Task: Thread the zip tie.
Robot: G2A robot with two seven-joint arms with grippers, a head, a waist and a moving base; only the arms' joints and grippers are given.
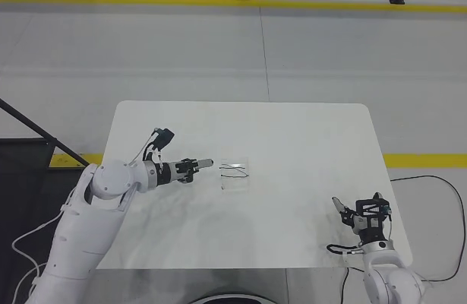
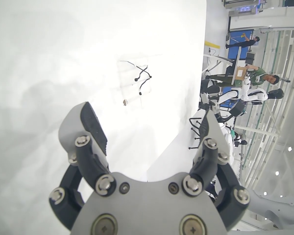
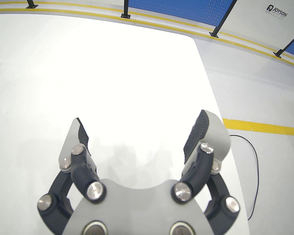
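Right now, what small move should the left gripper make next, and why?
Probably ease the left gripper forward and down onto the zip ties. It is open and empty, short of the ties, which lie crossed in the clear tray. The right gripper is open too, far off by the table corner.

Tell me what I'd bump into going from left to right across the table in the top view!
left gripper → zip ties → right gripper
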